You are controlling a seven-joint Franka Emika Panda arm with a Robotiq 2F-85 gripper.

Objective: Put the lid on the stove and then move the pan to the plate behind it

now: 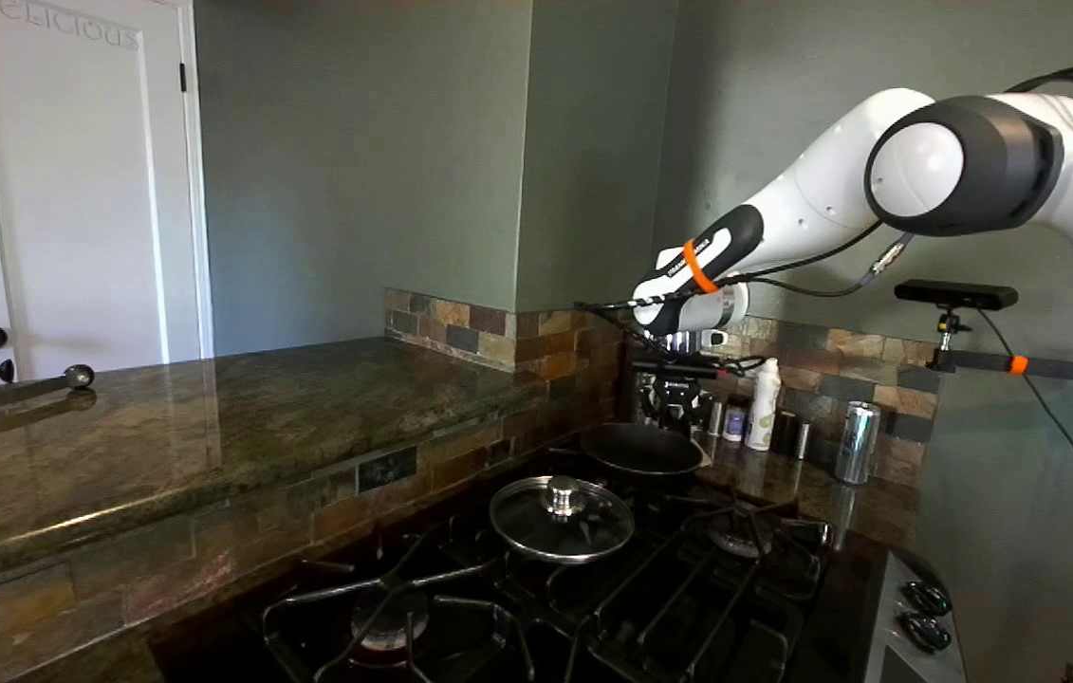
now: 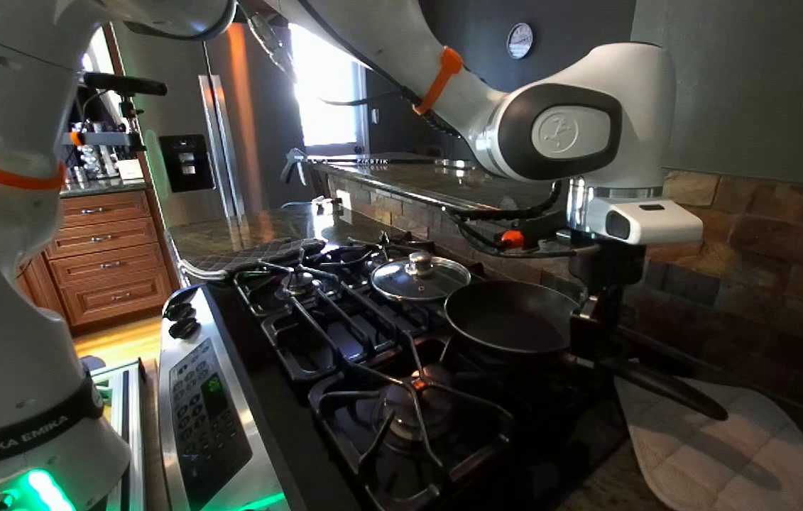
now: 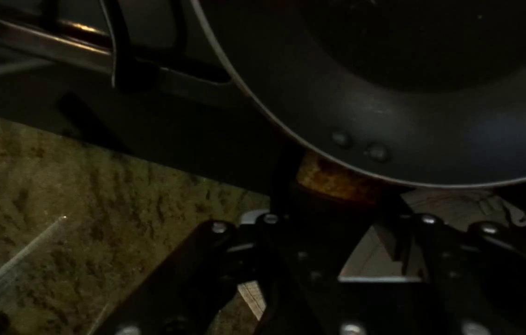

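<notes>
The pan point(image 2: 507, 323) points its long handle point(image 2: 669, 388) over the pale pad point(image 2: 692, 454); the tool point(image 2: 589, 337), dimly seen, apparently pinches the handle.

Lid point(image 1: 562, 533): clear, glossy glass edged in polished metal, with shiny metal knob point(image 1: 564, 496). Pan point(image 2: 507, 319): smooth, dark, low-sheen inner surface. Stove point(image 2: 263, 358): glossy black top, dark metal grates point(image 3: 135, 74), satin-metal control panel point(image 2: 243, 397). Worktop point(image 3: 118, 232): polished, mottled stone. Wall tiles point(image 1: 451, 327): rough, dull stone. Pad point(image 2: 713, 454): matt quilted cloth. Canister point(image 1: 858, 442): mirror-bright metal. Tool point(image 3: 341, 197): probably matt black metal, hard to judge in dim wrist view.
</notes>
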